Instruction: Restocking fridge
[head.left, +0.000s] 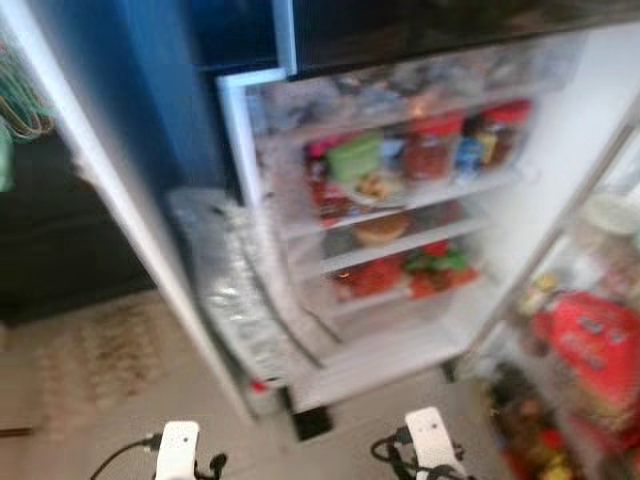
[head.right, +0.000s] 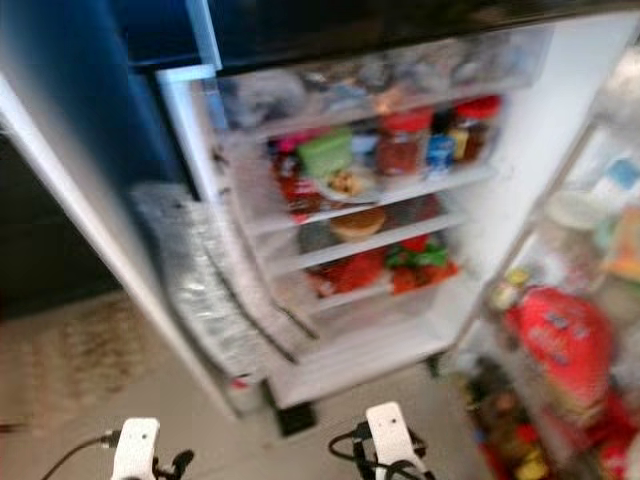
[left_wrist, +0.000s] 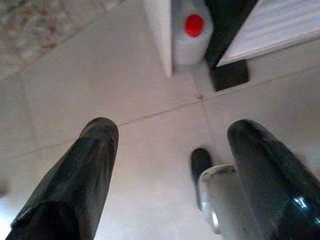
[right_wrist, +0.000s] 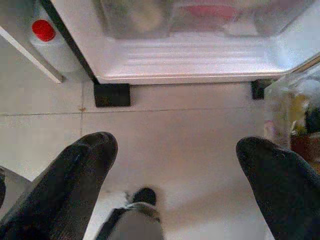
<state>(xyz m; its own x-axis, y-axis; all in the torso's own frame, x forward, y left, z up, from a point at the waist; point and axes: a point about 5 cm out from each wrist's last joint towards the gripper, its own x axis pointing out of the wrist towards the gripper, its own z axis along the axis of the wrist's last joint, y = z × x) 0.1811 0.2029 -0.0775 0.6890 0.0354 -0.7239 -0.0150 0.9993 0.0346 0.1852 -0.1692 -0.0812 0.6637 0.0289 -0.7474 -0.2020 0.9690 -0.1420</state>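
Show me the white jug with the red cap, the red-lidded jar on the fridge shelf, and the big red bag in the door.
White jug (left_wrist: 192, 37), left wrist view, on its body below the cap.
Red-lidded jar (head.left: 432, 150), left eye view, mid body.
Red bag (head.left: 590, 345), left eye view, front face.

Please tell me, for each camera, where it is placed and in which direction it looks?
Left and right eye views: on the head, looking forward and down into the open fridge; both forearms at the bottom edge.
Left wrist view: looks down at the floor past the left gripper, jaws open.
Right wrist view: the same past the right gripper, jaws open.
Both wrist views share the red-capped bottle.
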